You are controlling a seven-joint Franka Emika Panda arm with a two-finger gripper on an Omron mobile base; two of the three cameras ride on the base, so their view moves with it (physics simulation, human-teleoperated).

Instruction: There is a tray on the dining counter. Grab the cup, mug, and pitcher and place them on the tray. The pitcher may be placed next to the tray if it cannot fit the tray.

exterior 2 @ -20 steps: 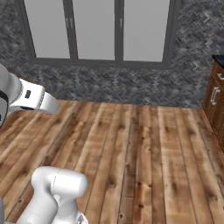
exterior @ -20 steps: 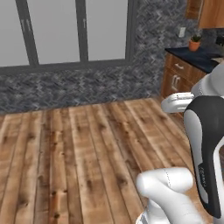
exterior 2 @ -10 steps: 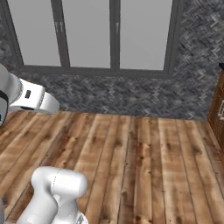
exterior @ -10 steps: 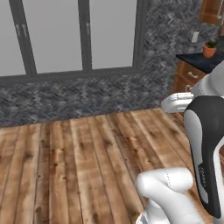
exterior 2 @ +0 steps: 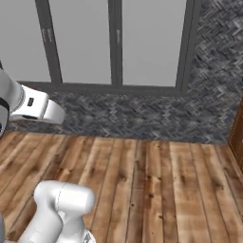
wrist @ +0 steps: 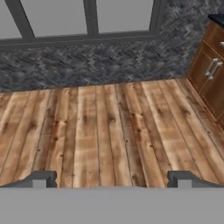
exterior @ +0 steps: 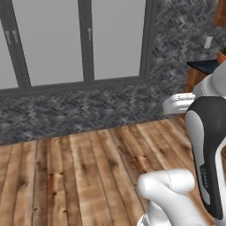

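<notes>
The tray, dining counter, cup, mug and pitcher are out of view. In the hand view my gripper [wrist: 111,180] is open: its two dark fingertips [wrist: 43,178] stand far apart at the bottom, with nothing between them. It hangs over bare wooden floor [wrist: 105,127] and looks towards a grey herringbone wall [wrist: 96,61]. My white arm [exterior: 207,145] rises at the right of the left base view and at the left of the right base view [exterior 2: 33,107].
Tall windows with dark frames [exterior 2: 116,42] sit above the low herringbone wall [exterior: 75,110]. A wooden cabinet with metal handles [wrist: 212,72] stands at the right. A dark counter top [exterior: 205,65] with a potted plant [exterior: 220,55] lies on top of it. Plank floor spreads ahead.
The whole picture has shifted: the base has driven, so wall and windows look larger and nearer and the cabinet has slid towards the right edge. The arm's pose and open gripper are unchanged.
</notes>
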